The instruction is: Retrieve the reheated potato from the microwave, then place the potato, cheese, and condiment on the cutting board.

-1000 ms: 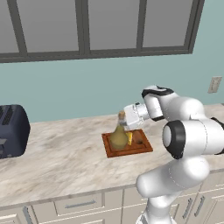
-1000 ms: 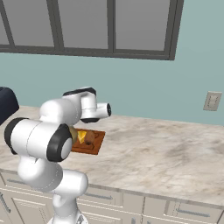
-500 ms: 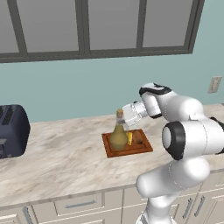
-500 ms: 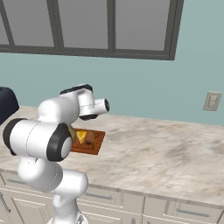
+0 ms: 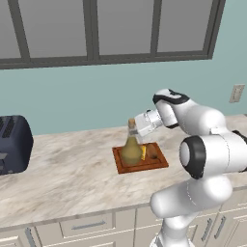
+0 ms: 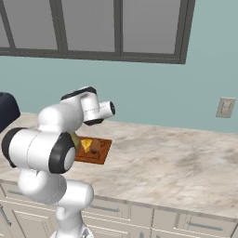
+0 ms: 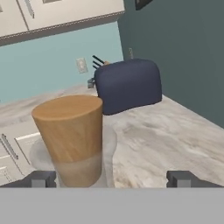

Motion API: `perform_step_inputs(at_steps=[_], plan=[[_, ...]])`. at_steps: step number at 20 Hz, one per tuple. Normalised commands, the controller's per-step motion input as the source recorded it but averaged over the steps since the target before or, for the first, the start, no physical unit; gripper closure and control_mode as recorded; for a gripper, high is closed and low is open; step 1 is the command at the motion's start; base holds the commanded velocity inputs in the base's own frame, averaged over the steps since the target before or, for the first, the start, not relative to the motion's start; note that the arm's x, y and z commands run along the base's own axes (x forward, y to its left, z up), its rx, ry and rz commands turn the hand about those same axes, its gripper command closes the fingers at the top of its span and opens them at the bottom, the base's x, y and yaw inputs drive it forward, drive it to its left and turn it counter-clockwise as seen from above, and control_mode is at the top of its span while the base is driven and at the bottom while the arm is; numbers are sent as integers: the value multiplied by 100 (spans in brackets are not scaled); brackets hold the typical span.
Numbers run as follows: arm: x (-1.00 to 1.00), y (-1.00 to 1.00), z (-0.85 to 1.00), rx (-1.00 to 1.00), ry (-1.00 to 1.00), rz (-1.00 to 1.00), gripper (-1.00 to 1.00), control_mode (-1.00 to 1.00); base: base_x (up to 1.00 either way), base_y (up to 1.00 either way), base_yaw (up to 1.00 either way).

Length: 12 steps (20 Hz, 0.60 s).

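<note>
The small brown rounded potato [image 5: 151, 153] is lying on the flat reddish-brown wooden cutting board [image 5: 126, 167], touching the small yellow cheese wedge [image 5: 143, 153]. The olive-tan bulbous condiment bottle with a tan cork stopper [image 5: 130, 149] is standing upright on the same board, just beside the cheese. The pincer [image 7: 112, 178] is hanging released, its fingers spread wide either side of the stopper without touching it. The board is resting on the marbled tabletop [image 5: 72, 173]; a dark blue toaster [image 5: 14, 144] is sitting well apart.

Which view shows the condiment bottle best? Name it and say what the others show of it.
The left base view: the whole bottle stands on the board, belly, neck and stopper clear. The hand view gives its stopper and neck close up. In the right base view the arm hides nearly all of it.
</note>
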Motion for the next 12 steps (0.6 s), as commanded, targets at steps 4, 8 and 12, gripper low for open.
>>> perform_step_inputs(at_steps=[4,8,12], plan=[[-6,0,-5,-3,0,0,-100,-100,0,0,0],[0,0,-10,-3,-2,0,-100,-100,0,0,0],[3,0,-3,0,-12,0,-100,-100,0,0,0]])
